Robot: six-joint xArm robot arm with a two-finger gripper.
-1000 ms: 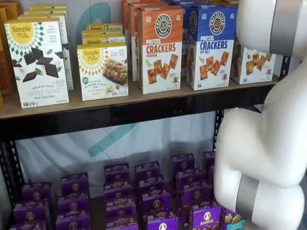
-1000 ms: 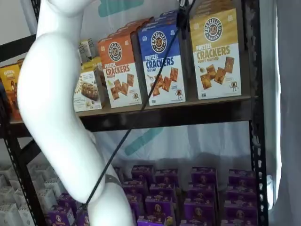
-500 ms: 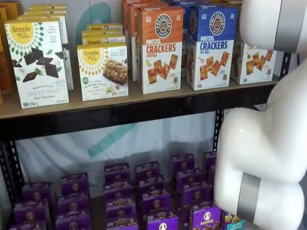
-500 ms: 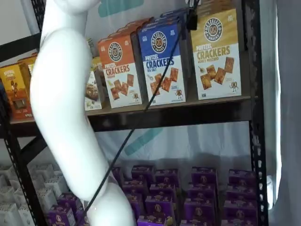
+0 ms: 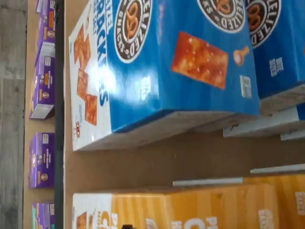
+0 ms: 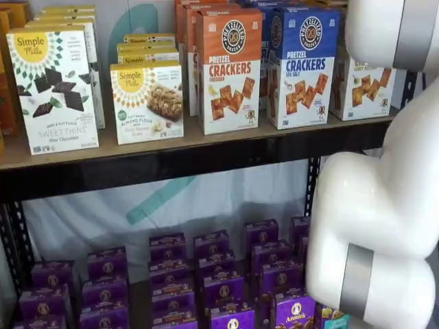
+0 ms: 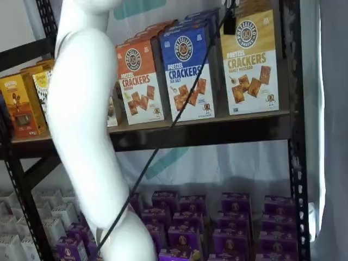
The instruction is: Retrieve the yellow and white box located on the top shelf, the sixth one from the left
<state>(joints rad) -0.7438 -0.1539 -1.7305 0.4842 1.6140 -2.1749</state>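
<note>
The yellow and white box [image 7: 250,62] stands upright at the right end of the top shelf [image 7: 217,133], next to the blue sea salt box [image 7: 187,70]. In a shelf view the white arm [image 6: 384,205] hides part of the yellow and white box [image 6: 360,89]. A black part of my gripper [image 7: 229,23] hangs from the top edge with a cable, in front of the gap between the blue and yellow boxes. I cannot tell whether it is open. The wrist view shows the blue box [image 5: 181,62] and the yellow box [image 5: 190,207] from above, with bare shelf board [image 5: 190,157] between them.
An orange cheddar box [image 6: 230,72] and Simple Mills boxes [image 6: 147,103] stand further left on the top shelf. Several small purple boxes [image 6: 219,274] fill the lower level. A black rack post [image 7: 293,136] stands just right of the yellow box.
The black gripper part and cable have moved right, from in front of the blue box toward the yellow box. The white arm has shifted right and upward.
</note>
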